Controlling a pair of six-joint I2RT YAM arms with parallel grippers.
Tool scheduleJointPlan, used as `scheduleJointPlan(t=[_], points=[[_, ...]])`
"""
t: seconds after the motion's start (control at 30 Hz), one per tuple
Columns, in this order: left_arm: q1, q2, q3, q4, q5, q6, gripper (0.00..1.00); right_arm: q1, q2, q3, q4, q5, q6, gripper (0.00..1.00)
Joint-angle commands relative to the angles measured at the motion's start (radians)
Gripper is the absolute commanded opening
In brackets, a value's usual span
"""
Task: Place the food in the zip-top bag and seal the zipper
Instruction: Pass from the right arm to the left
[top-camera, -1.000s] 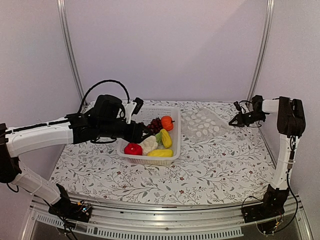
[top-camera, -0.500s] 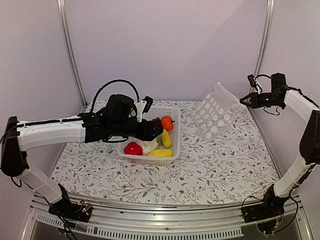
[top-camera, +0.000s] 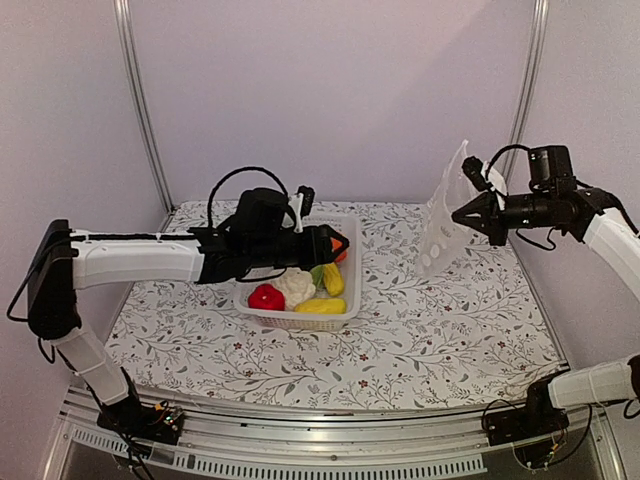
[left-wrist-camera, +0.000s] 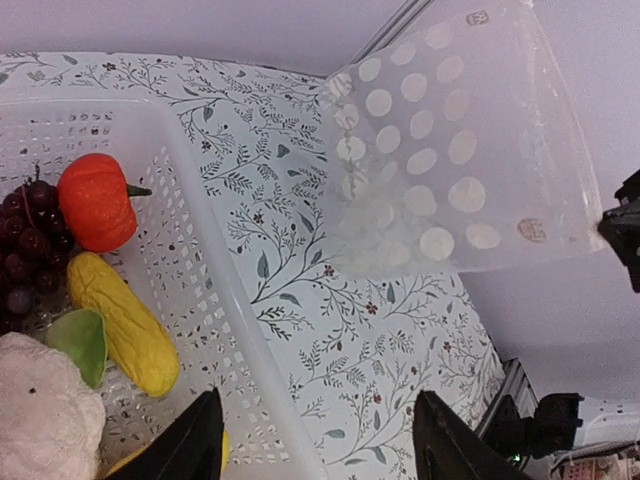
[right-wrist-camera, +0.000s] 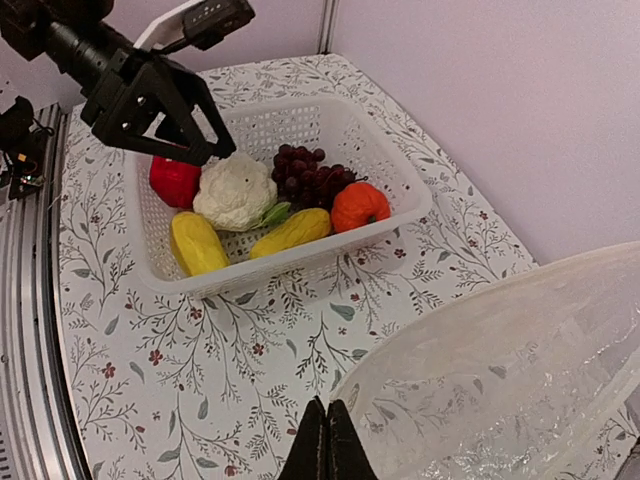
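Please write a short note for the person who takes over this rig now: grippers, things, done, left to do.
Left gripper: open, empty, above the basket.
Right gripper: shut on one edge of the bag, holding it up.
In the basket: pepper, cauliflower, grapes, pumpkin, two yellow pieces.
Done: bag lifted.
Left: load all six into the bag, seal the zipper.

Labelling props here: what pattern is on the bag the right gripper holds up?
The zip-top bag is clear with white spots, best in the left wrist view.
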Motion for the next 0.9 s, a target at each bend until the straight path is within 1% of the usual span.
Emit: scheduleJointPlan(t=[0.0,0.1,0.23,0.37,0.5,0.63,0.87], points=[[-0.028,0.072,0.082,0.084,0.039,-0.078,0.64,0.128,-0.016,-0.088,-0.052,0.126,-0.081,0.00],[-0.043,0.108,0.122,0.090,0.044,-0.074,0.64,0.211,-0.019,-0.106,-0.064,0.163,-0.084,0.00],[-0.058,0.146,0.158,0.098,0.062,-0.098,0.64,0.271,0.008,-0.114,-0.081,0.156,-0.074,0.00],[-0.073,0.166,0.196,0.038,0.048,-0.149,0.64,0.336,0.027,-0.125,-0.077,0.163,-0.052,0.00],[-0.084,0.143,0.160,0.023,0.004,-0.223,0.63,0.369,0.036,-0.120,-0.071,0.153,-0.031,0.00],[-0.088,0.105,0.109,0.046,-0.019,-0.275,0.62,0.399,0.057,-0.110,-0.078,0.161,-0.027,0.00],[-0.086,0.116,0.129,-0.002,-0.068,-0.298,0.58,0.456,0.109,-0.078,-0.083,0.184,-0.026,0.00]])
